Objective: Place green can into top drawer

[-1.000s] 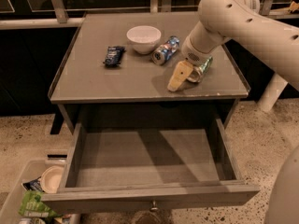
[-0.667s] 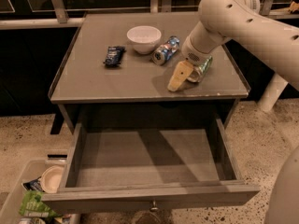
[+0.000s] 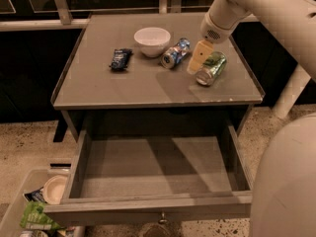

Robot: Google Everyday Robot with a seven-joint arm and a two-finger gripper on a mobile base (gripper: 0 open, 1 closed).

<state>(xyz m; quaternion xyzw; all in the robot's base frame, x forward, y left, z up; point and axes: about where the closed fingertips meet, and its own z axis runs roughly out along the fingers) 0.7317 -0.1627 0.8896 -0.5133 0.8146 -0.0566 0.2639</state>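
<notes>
The green can (image 3: 211, 68) lies on its side on the grey cabinet top (image 3: 123, 85), near the right edge, silver top facing front-left. My gripper (image 3: 197, 63) hangs from the white arm (image 3: 256, 9) and sits just left of the can, right beside it; I cannot tell whether it touches the can. The top drawer (image 3: 153, 169) is pulled fully open below the cabinet top. Its flat grey floor is bare and its small round knob (image 3: 160, 216) shows at the front.
A white bowl (image 3: 152, 40), a blue, red and silver can (image 3: 175, 53) and a dark blue snack bag (image 3: 120, 58) sit on the cabinet top. A bin (image 3: 29, 206) with a plate and a green bag stands on the floor at lower left. My white body (image 3: 286, 181) fills the lower right.
My gripper has moved back and up, away from the front edge of the cabinet top. More of the green can shows now. The drawer stays open.
</notes>
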